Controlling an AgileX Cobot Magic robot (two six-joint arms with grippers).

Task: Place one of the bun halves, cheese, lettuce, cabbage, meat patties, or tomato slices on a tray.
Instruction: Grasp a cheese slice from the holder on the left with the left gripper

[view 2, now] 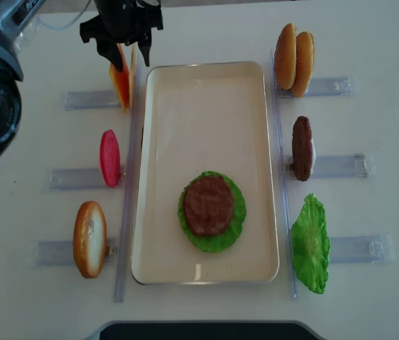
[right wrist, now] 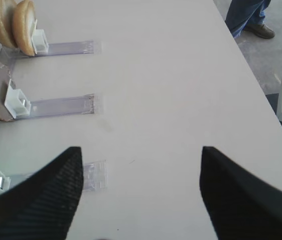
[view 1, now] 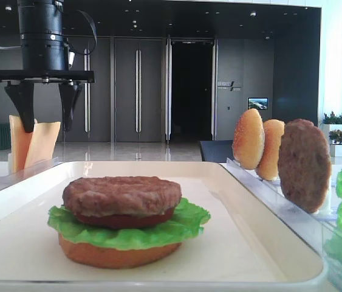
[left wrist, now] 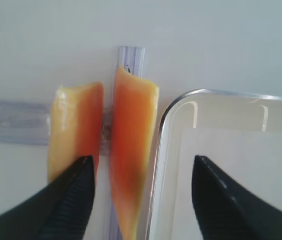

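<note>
— What does the left claw look like from the low front view?

— Two dark, wedge-shaped fingers tapering to blunt tips, hung from a flat black crossbar. Above the bar sits a round black housing with a shiny band around it, and a thin dark cable loops off at two o'clock.

— And up close?

— In the left wrist view the fingers are matte black with a fine woven texture.

— The right claw?

— Same build: black, textured, broad fingers narrowing to points, seen at seven and five o'clock of its wrist view.
</note>
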